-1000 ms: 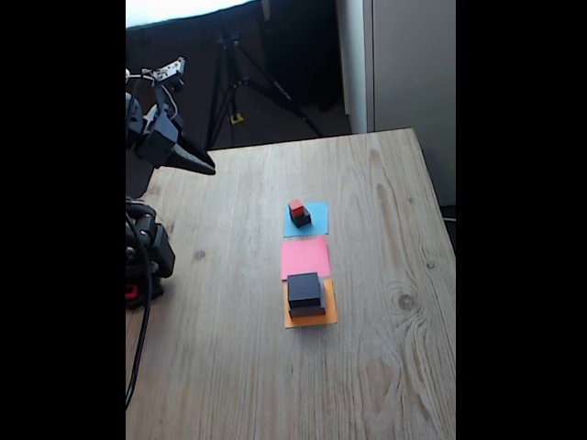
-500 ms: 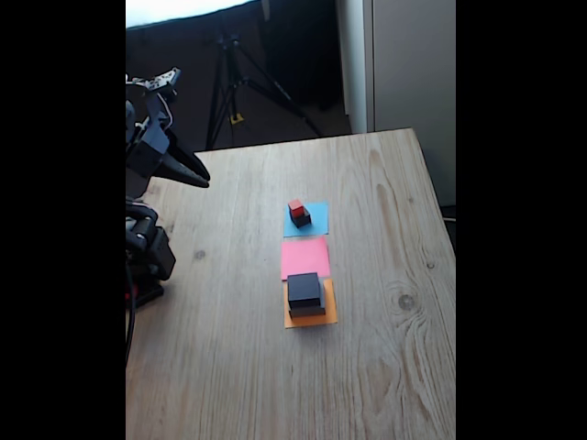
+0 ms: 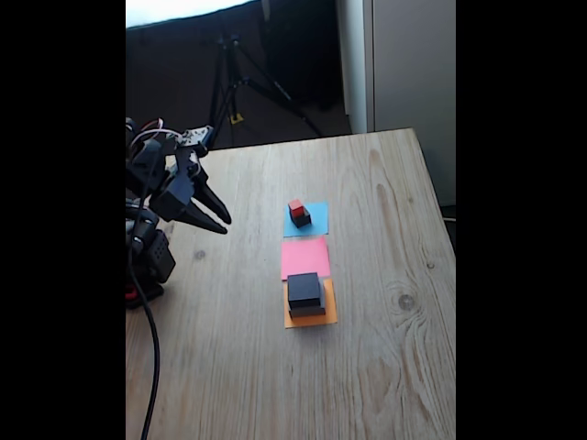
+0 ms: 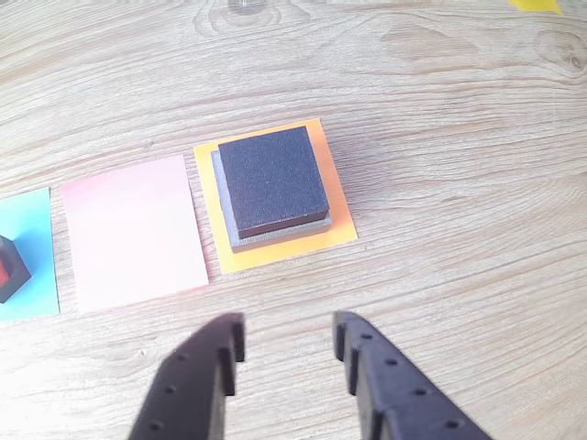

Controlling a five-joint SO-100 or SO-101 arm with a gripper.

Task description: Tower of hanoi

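My black two-finger gripper [image 4: 287,335] hanging empty, jaws parted, above bare wooden table [image 4: 440,110], near the square black foam slab [image 4: 273,179] stacked on the wider flat grey slab [image 4: 275,240], orange paper square [image 4: 339,215] beneath.

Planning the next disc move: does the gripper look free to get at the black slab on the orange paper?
Probably yes. The gripper is open and empty, nothing sits on the black slab, and only bare table lies between them.

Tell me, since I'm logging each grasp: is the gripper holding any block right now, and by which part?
Nothing is held. The gripper is open and empty above bare table, short of the black slab.
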